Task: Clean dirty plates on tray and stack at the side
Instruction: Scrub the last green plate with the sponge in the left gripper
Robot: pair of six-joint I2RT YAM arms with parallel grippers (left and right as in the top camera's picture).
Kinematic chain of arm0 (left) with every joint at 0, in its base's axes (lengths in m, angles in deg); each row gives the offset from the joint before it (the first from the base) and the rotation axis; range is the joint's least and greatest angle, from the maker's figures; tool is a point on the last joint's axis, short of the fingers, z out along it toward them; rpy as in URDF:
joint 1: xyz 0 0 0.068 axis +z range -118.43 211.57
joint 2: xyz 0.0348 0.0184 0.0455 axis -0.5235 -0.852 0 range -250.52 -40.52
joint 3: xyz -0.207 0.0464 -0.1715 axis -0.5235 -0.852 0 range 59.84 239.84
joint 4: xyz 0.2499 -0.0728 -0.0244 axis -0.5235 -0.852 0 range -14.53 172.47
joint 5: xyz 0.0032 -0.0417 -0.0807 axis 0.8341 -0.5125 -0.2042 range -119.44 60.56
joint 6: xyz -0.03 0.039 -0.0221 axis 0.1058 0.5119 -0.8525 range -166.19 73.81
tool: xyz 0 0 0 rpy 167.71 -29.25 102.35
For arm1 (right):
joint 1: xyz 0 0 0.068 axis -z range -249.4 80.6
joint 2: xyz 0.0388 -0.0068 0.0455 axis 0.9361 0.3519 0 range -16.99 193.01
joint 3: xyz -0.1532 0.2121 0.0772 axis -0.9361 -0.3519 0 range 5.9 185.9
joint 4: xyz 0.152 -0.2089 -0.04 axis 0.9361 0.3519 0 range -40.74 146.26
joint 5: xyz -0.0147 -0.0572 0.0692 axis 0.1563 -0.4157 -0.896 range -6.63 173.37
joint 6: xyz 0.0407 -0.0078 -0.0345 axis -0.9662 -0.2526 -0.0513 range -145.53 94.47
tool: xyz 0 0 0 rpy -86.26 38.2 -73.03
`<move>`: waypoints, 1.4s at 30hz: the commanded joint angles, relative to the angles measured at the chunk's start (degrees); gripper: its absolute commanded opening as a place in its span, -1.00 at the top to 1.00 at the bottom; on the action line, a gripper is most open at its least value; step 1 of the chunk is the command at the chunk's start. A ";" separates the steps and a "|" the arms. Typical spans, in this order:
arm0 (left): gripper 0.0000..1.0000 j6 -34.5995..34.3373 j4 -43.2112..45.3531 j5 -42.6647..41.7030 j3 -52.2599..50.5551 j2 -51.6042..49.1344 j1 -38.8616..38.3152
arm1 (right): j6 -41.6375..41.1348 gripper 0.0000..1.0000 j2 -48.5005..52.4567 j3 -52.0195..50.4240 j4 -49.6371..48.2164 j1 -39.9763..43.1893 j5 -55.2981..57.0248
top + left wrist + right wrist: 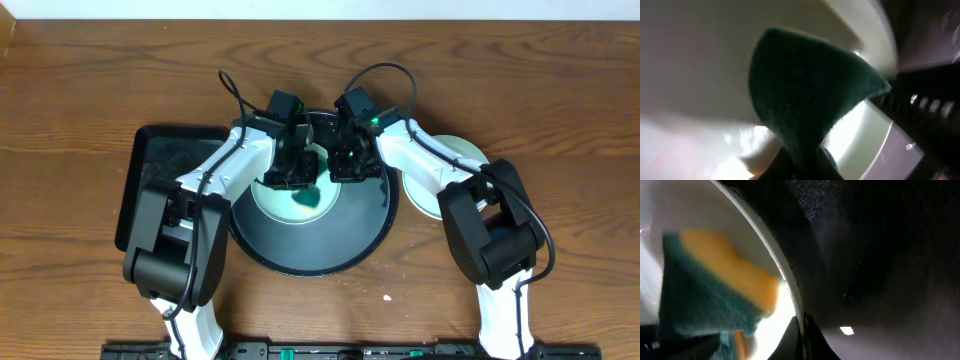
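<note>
Sponge [306,199] on plate [272,203] in tray [310,255]; another plate [462,152] right; second tray [150,170] left.

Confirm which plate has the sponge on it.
The plate on the round black tray, under the sponge; the other plate sits off the tray, right.

Straight down from high above the table [80,80], far enough back to take in the full round tray [310,255] at centre frame. Down to the left wrist now: jammed right up against the green face of the sponge [805,100], pale plate [690,60] behind, everything soft with closeness. Over to the right wrist: just as tight, skimming along the plate rim, tilted, dark tray floor filling the right side. Shared by all three: same sponge, same plate.
</note>
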 commanded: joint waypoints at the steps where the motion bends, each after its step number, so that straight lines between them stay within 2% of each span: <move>1: 0.85 -5.29 2.84 9.92 -0.42 -0.68 1.42 | 0.02 0.98 0.37 -1.29 0.70 -0.50 1.66; 6: 0.85 -13.81 0.33 28.41 1.29 -0.63 2.45 | 0.04 0.98 0.37 -1.29 0.70 -0.50 1.70; 9: 0.85 -15.15 -3.48 32.06 1.88 -0.63 2.45 | 0.04 0.98 0.37 -1.31 0.68 -0.50 1.75; 11: 0.85 -15.13 -6.95 30.53 1.88 -0.63 2.38 | 0.02 0.97 0.37 -1.31 0.52 -0.50 1.90; 14: 0.85 -13.66 -11.78 23.50 1.86 -0.63 2.05 | 0.02 0.98 0.37 -1.33 0.46 -0.50 1.92; 20: 0.85 -1.07 -13.60 1.25 1.81 -0.63 0.81 | 0.02 0.98 0.37 -1.36 0.39 -0.50 1.90; 24: 0.85 -0.04 -10.08 0.00 1.81 -0.63 0.61 | 0.02 0.98 0.37 -1.36 0.44 -0.50 1.90; 28: 0.85 -0.52 -2.73 5.99 1.81 -0.63 0.66 | 0.26 0.98 0.37 -1.36 0.50 -0.59 1.88; 33: 0.85 -5.95 0.85 20.63 2.60 -0.61 0.96 | 0.26 0.98 0.37 -1.36 0.52 -0.59 1.90; 36: 0.85 -7.02 -8.85 26.10 8.52 0.68 2.56 | 0.46 0.98 0.37 -1.36 0.70 -0.61 2.12; 37: 0.85 -6.99 -14.97 28.70 12.63 2.08 3.87 | 0.46 0.98 0.37 -1.36 0.52 -0.61 2.12; 42: 0.85 -7.02 -25.51 29.73 19.43 6.34 8.02 | 0.52 0.98 0.37 -1.36 0.44 -0.59 2.12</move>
